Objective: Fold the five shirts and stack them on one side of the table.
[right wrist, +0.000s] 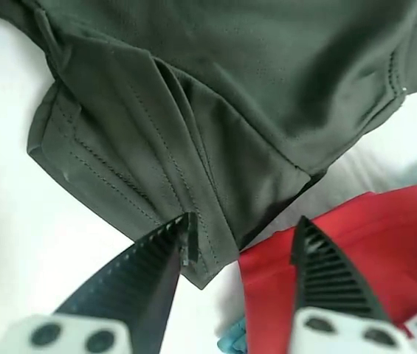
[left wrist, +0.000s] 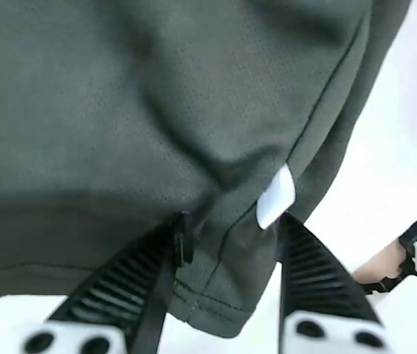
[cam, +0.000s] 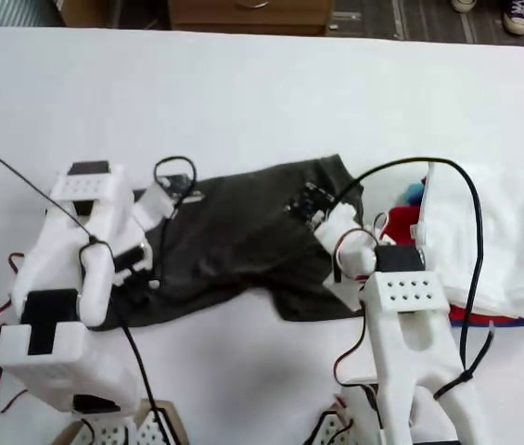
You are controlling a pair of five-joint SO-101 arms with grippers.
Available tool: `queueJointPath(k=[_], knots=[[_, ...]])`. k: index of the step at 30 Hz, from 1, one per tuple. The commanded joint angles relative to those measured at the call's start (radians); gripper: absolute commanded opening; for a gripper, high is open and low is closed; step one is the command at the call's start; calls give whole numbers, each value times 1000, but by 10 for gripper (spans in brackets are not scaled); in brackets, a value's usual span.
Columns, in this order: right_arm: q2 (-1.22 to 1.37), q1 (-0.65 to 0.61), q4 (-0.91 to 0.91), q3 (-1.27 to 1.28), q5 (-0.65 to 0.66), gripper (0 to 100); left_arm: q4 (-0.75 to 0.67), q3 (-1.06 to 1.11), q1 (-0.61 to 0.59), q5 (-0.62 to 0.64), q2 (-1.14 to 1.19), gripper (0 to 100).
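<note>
Far side: bench (cam: 243, 83) runs wide beyond dark shirt (cam: 243, 241) lying mid-bench.
Right edge: folded stack (cam: 493, 241), cut off.
Left fingers (left wrist: 134, 284): spread, straddling hem.
Right fingers (right wrist: 138, 276): spread over shirt's corner.

Left gripper (left wrist: 234, 221) and right gripper (right wrist: 245, 219) both hang low, jaws parted
</note>
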Motion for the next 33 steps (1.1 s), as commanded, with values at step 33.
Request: queueJointPath(k=[33], knots=[[-39,7,-36,-5,-9,215,5,375,-3,-84,-269,68]])
